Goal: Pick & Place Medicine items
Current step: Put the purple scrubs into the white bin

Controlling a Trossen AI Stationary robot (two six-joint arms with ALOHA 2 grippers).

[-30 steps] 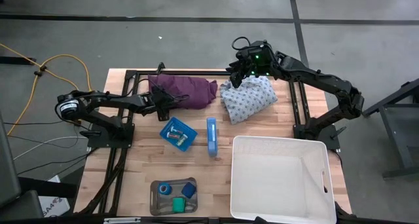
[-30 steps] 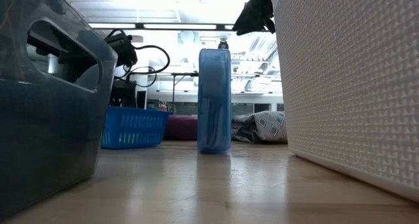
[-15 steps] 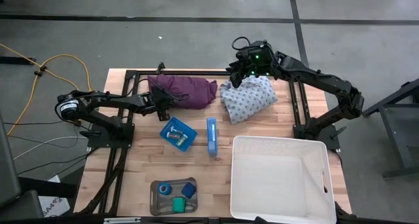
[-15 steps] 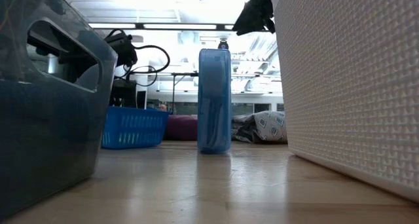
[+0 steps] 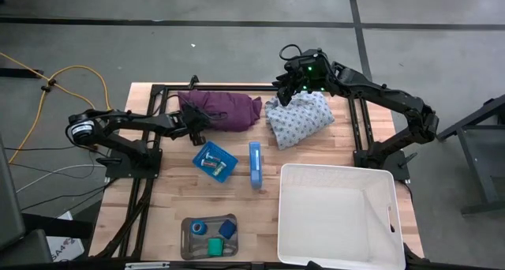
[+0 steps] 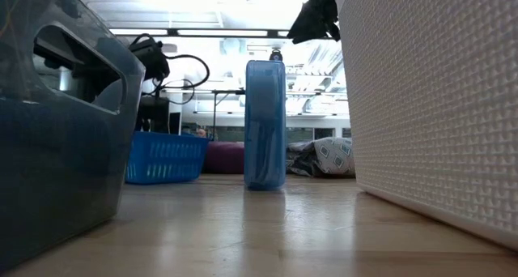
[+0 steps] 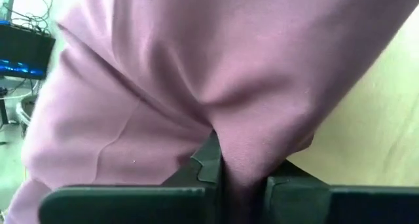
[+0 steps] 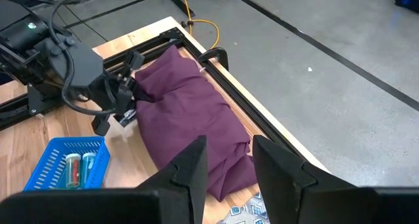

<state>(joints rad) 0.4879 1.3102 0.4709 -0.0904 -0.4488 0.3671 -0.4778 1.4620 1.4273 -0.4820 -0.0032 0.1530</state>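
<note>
A grey tray (image 5: 189, 246) at the near left holds a blue roll (image 5: 198, 226), a green roll (image 5: 214, 245) and a small blue block (image 5: 228, 228). Small vial-like pieces (image 5: 209, 164) lie in a blue basket (image 5: 223, 155). My left gripper (image 5: 197, 131) is shut on a purple cloth (image 5: 225, 110) that lies bunched at the far side. My right gripper (image 5: 286, 95) hangs open, well above a patterned cloth (image 5: 298, 118), with nothing between its fingers (image 8: 196, 165). My left gripper pinches a raised fold (image 7: 243, 152) of the purple cloth between its two fingers, at the cloth's left near corner (image 8: 141, 96). It comes slanting down from the table's left. How many layers are in the fold I cannot tell. The cloth rests on the table, slack.
A large white bin (image 5: 339, 215) fills the near right. A tall blue box (image 5: 255, 164) stands upright mid-table, between the basket and the bin. A black frame (image 5: 158, 92) runs along the far and left edges. Bare wood (image 5: 260, 230) lies between tray and bin.
My left gripper has shut on the purple cloth's near left corner, gathering a fold between its fingers, and has stayed where it was. The right arm has kept still.
</note>
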